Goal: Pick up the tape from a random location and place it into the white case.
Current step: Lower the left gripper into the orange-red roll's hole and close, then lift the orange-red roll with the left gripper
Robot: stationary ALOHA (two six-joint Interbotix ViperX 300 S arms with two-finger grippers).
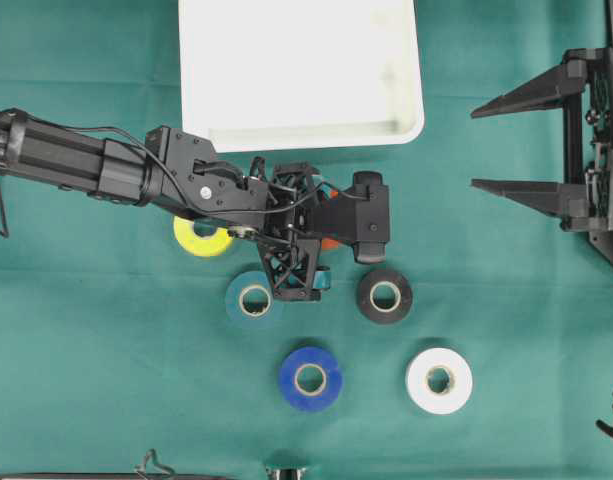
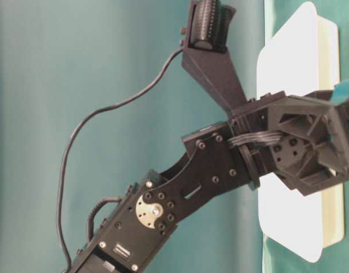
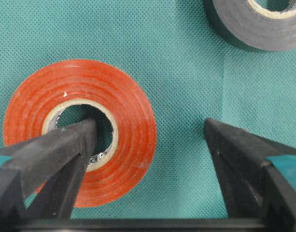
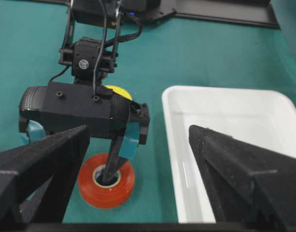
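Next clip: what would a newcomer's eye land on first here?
The left end effector stands over the red tape roll, with one finger down in its core and the other outside the rim. Around it on the green cloth lie yellow, teal, black, blue and white rolls, with the white case just beyond.

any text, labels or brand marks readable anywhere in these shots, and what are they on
No text can be read in full.
Dark print on the inner cardboard core of the round orange tape roll: mostly hidden behind the left gripper finger, not legible.
Small label on the black left arm housing: too small and blurred.
Large shallow white plastic case, the other tape rolls, green cloth: no markings visible.
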